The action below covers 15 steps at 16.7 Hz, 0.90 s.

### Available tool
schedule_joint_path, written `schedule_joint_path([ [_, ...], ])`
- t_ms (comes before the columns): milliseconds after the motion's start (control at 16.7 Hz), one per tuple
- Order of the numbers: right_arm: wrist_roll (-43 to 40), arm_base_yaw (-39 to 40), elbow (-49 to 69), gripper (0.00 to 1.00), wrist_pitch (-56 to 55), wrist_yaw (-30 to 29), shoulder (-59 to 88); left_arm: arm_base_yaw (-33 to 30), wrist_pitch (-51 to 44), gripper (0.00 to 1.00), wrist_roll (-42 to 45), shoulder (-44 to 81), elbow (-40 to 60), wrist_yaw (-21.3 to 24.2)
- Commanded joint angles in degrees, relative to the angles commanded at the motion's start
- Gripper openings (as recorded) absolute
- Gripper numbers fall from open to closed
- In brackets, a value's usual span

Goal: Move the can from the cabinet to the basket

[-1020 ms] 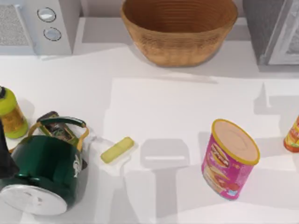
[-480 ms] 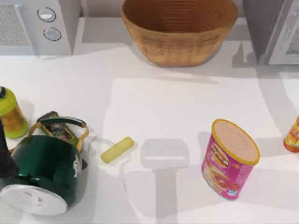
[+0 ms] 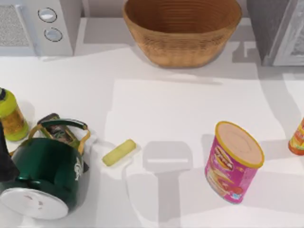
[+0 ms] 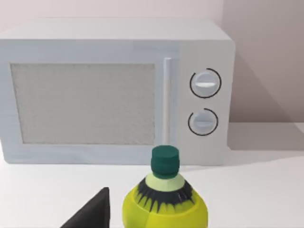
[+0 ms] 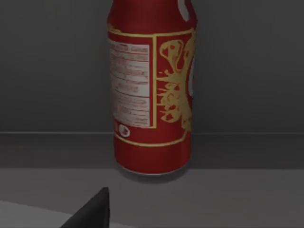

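Note:
The red can (image 5: pixel 151 90) stands upright on the dark floor of the cabinet (image 5: pixel 52 66), close in front of my right wrist camera. A dark part of my right gripper (image 5: pixel 90 211) shows low in that view, short of the can and not touching it. From above, the dark grey cabinet (image 3: pixel 270 28) sits at the table's far right corner, with its pale framed door (image 3: pixel 293 45) beside it. The tan wicker basket (image 3: pixel 183 45) stands at the far middle, left of the cabinet. My left arm (image 3: pixel 4 159) is parked at the left edge by the kettle.
A white microwave (image 3: pixel 42 26) fills the far left corner. A green kettle (image 3: pixel 45 173), a yellow-green bottle (image 3: pixel 10 116) and a small yellow block (image 3: pixel 118 152) lie at front left. A pink canister (image 3: pixel 233 161) and an orange bottle (image 3: pixel 297 137) stand at front right.
The right arm's shadow on the table has slid away from the front right toward the cabinet. No object on the table has moved, and the left arm is still.

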<state>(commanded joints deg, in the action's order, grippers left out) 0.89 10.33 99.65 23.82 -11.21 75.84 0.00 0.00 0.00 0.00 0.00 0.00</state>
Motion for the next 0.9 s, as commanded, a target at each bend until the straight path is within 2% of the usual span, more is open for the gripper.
schedule_joint_path([
  [600, -0.2, 2.5, 13.9, 1.00, -3.2, -3.3, 16.8, 0.0, 0.0, 1.00, 0.0, 0.0, 0.0, 0.0],
  [900, -0.2, 2.8, 15.4, 1.00, -3.7, -3.7, 18.6, 0.0, 0.0, 1.00, 0.0, 0.0, 0.0, 0.0],
])
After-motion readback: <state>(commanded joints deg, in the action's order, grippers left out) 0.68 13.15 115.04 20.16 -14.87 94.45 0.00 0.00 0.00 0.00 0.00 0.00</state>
